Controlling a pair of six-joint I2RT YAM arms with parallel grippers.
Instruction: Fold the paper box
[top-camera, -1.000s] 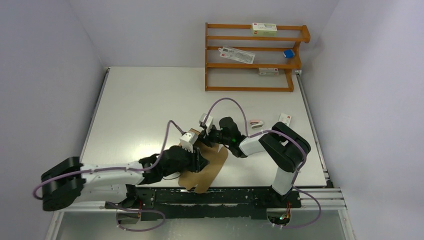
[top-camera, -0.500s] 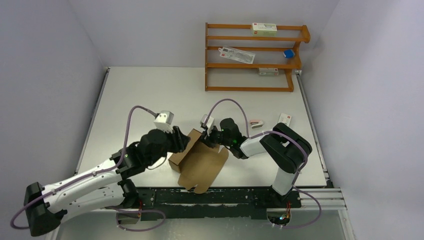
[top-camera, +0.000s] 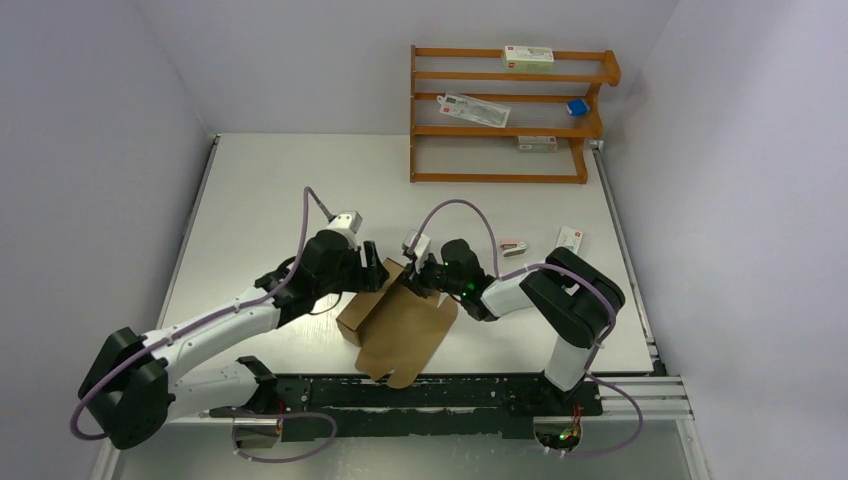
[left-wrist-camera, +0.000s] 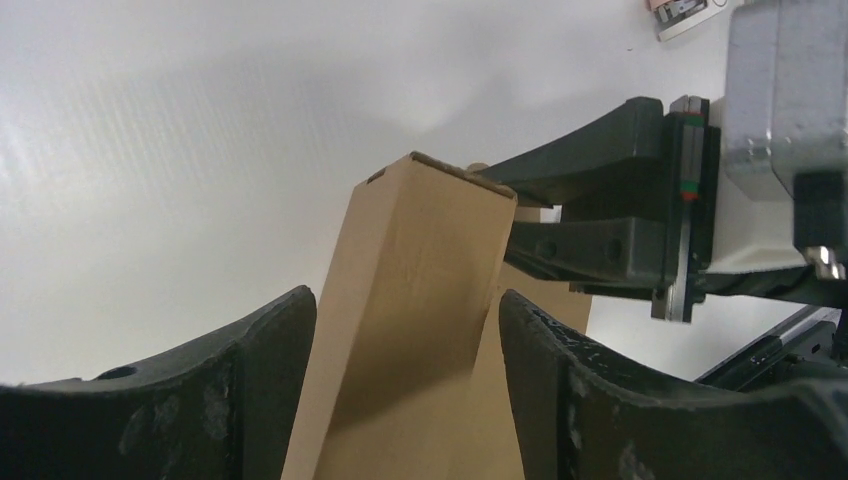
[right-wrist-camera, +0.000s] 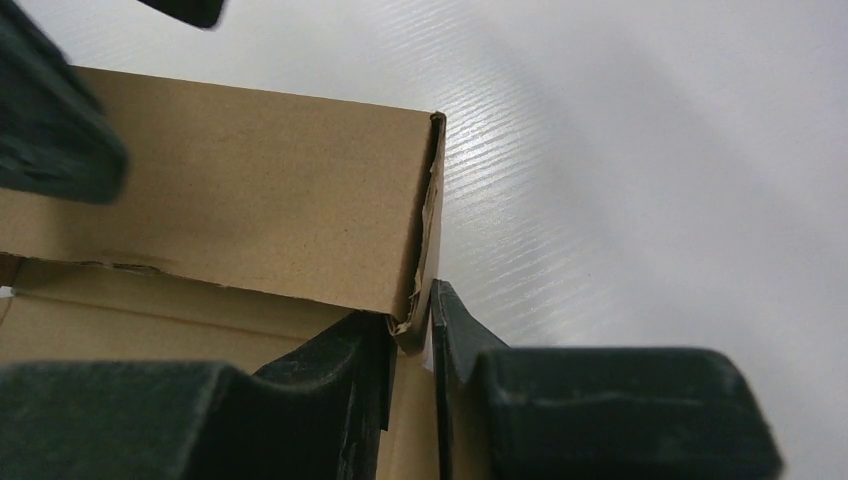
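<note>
1. White table (top-camera: 270, 190), matte, soft even light, faint sheen.
2. Plain pale lilac-grey walls (top-camera: 100, 120) at left, back and right.
3. Orange-brown wooden rack (top-camera: 480, 178), several tiers, at far right of table by back wall.

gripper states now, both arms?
Left gripper: open, straddling the paper box.
Right gripper: shut on the paper box's edge.

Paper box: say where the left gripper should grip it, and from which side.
Grip the paper box by its raised wall, fingers across the thin width, coming down from the left, clear of the far corner the right gripper pinches. The wall stands slim and upright, so the left gripper's open fingers fit either side.
</note>
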